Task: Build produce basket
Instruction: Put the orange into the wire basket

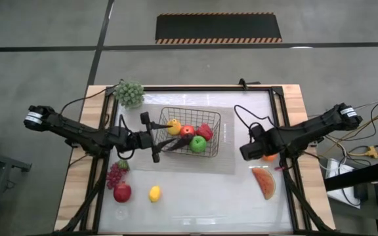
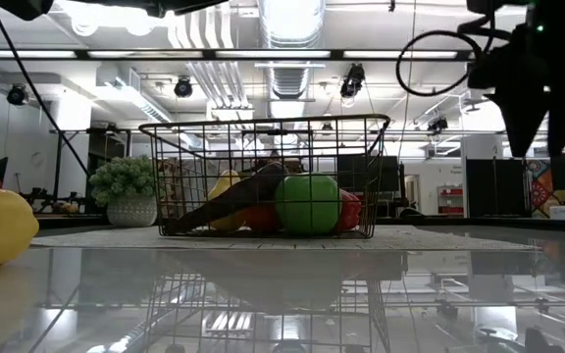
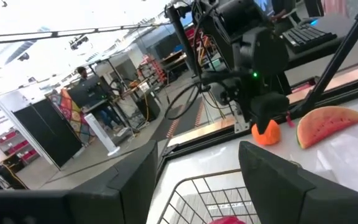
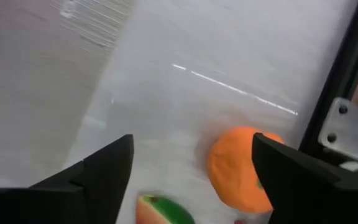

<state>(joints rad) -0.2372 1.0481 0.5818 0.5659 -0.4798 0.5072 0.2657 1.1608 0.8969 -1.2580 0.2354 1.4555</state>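
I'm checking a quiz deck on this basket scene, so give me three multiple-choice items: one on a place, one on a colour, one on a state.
1. Where does the watermelon slice lie?
A in the basket
B on the table, right of the basket
C in a gripper

2. What colour is the round fruit at the basket's near right corner?
A green
B blue
C white

3. How do the right gripper's fingers stand?
A shut on the orange
B open, the orange beside them
C out of view

B: it lies apart from the basket.
A: the green fruit.
B: the orange lies just off one finger.

The basket (image 1: 212, 122) was dark wire; the orange (image 4: 241, 168) plain orange (the watermelon slice (image 1: 264, 181) red, green-rinded).
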